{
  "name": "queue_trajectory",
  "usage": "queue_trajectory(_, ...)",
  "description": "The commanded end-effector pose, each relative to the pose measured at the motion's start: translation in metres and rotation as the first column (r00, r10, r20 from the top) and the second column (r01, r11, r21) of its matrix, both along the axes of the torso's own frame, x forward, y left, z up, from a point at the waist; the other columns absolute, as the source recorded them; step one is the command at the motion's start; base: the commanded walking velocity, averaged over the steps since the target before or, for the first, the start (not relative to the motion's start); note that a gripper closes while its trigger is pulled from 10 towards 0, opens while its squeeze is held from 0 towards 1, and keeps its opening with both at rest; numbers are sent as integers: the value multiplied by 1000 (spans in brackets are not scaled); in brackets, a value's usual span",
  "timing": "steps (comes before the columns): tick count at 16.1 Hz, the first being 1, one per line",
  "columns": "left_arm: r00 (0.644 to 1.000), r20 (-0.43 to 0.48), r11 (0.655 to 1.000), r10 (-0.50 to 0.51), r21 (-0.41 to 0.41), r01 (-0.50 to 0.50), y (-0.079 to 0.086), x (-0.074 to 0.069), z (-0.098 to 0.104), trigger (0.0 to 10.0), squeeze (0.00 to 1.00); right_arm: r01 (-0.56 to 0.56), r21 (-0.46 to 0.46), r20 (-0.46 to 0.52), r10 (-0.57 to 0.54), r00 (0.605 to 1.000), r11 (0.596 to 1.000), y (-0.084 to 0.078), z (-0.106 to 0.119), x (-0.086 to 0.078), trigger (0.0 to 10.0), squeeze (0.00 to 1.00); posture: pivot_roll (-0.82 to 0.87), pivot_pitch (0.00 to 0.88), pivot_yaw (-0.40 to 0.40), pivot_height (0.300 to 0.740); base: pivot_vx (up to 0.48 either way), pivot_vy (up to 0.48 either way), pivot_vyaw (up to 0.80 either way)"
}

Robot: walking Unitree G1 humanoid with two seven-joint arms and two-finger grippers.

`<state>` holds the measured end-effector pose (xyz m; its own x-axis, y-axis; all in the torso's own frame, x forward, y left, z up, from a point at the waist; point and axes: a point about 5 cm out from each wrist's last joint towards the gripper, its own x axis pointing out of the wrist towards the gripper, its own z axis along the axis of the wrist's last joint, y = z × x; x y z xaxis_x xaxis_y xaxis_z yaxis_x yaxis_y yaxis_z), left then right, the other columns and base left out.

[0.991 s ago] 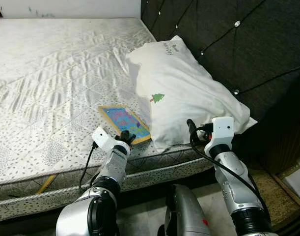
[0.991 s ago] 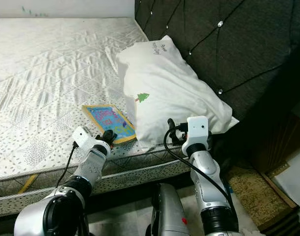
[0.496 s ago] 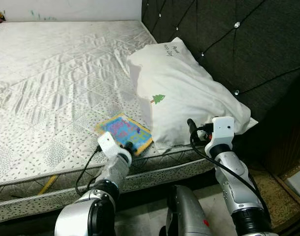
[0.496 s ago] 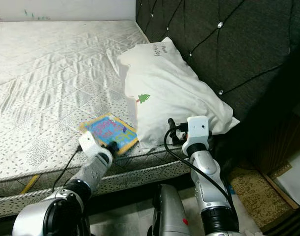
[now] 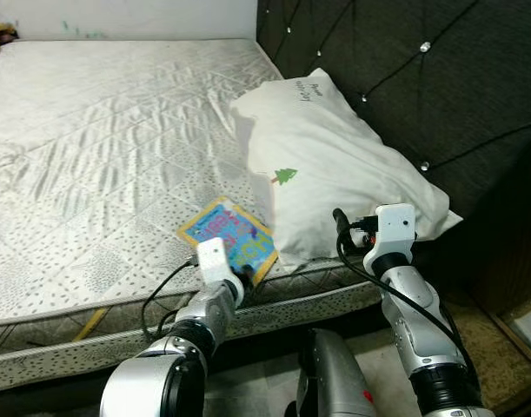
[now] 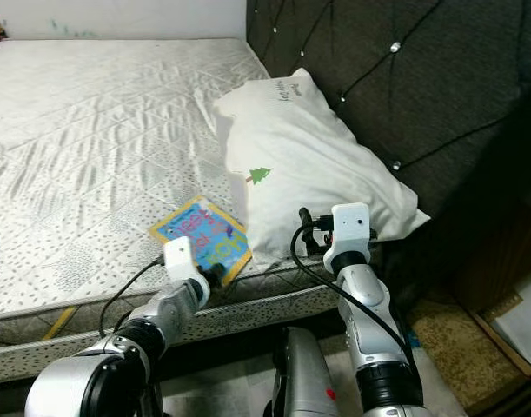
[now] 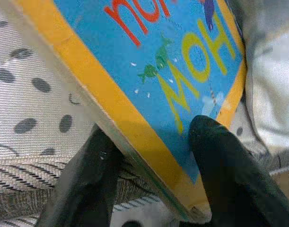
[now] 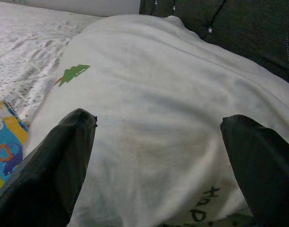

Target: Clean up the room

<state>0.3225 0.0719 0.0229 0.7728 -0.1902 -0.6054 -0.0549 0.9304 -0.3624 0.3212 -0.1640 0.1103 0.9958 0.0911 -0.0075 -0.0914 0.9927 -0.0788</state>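
Left gripper (image 7: 149,156) has one finger above and one below the corner of the book (image 5: 228,240), still open around it at the mattress (image 5: 91,174) edge, probably to lift it. Pillow (image 5: 335,174) just beyond; right gripper (image 8: 158,156) is spread wide, facing it.

Book (image 5: 228,240) lies on mattress (image 5: 100,148), left of pillow (image 5: 335,165).

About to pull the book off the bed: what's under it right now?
The book lies on the mattress, its near corner past the edge, between the left hand's open fingers, one finger beneath. The pillow sits beside it. Anything under its middle is hidden.
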Motion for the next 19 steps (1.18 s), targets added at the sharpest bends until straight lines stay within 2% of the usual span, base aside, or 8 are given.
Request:
queue_trajectory(1, 991, -82, 994, -102, 38, 105, -8, -16, -15, 10000, 604, 8, -3, 16, -7, 1000, 1000, -2, 4, 2, 10000, 0, -142, 28, -63, 523, 0, 0, 0)
queue_trajectory(2, 989, -81, 990, -122, 60, 127, -8, -16, -16, 10000, 0, 8, -4, 15, -8, 1000, 1000, -2, 3, 2, 10000, 0, -142, 28, -63, 523, 0, 0, 0)
queue_trajectory(4, 993, -87, 995, -77, 57, 82, -2, -16, -18, 10000, 0, 12, -5, 16, -12, 1000, 1000, -2, 4, 4, 10000, 0, -130, 30, -62, 523, 0, 0, 0)
queue_trajectory(5, 995, -93, 998, -39, 36, 43, 1, -17, -19, 10000, 380, 15, -6, 16, -15, 1000, 1000, -3, 4, 4, 10000, 0, -130, 30, -62, 523, 0, 0, 0)
queue_trajectory(6, 995, -98, 1000, -20, 20, 22, 3, -18, -20, 10000, 1000, 16, -6, 17, -16, 1000, 1000, -3, 4, 5, 10000, 0, -127, 31, -62, 523, 0, 0, 0)
queue_trajectory(13, 951, -99, 955, 292, -27, -296, 25, -9, -15, 10000, 1000, 29, -12, 23, -29, 999, 999, -5, 6, 8, 10000, 0, -127, 26, -63, 523, 0, 0, 0)
queue_trajectory(16, 975, -71, 978, 209, 0, -209, 10, -2, -4, 10000, 573, 32, -18, 29, -32, 999, 999, -6, 8, 11, 10000, 0, -126, 22, -65, 523, 0, 0, 0)
queue_trajectory(19, 981, -61, 983, 182, 2, -182, 10, 2, 0, 10000, 588, 40, -21, 34, -39, 999, 999, -9, 9, 11, 10000, 0, -120, 23, -60, 523, 0, 0, 0)
